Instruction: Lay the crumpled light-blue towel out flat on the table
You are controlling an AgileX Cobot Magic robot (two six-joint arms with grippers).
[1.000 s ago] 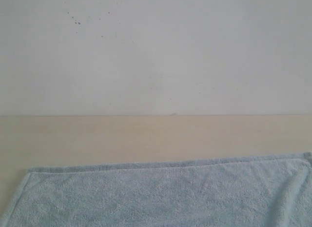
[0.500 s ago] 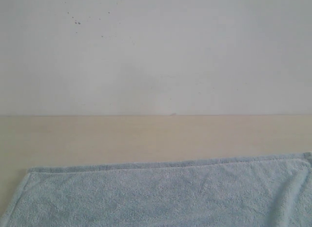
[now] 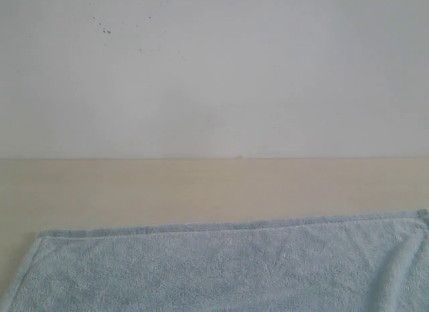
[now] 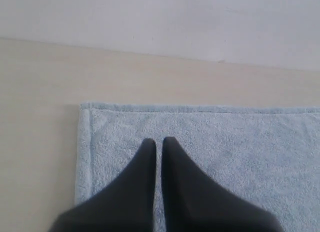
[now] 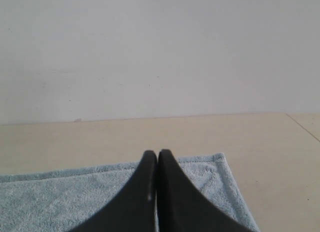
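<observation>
The light-blue towel [image 3: 228,265] lies flat on the beige table [image 3: 201,184], its far hemmed edge straight and both far corners showing. Neither gripper appears in the exterior view. In the left wrist view my left gripper [image 4: 158,140] hovers above the towel [image 4: 240,142] near its far left corner, its black fingers [image 4: 145,162] nearly together with only a thin slit and nothing between them. In the right wrist view my right gripper [image 5: 154,153] is shut and empty above the towel [image 5: 60,197], near its far right corner.
A white wall [image 3: 214,70] rises behind the table's far edge. Bare tabletop runs between the towel and the wall, and beside the towel's left edge [image 4: 35,142] and right edge [image 5: 280,167].
</observation>
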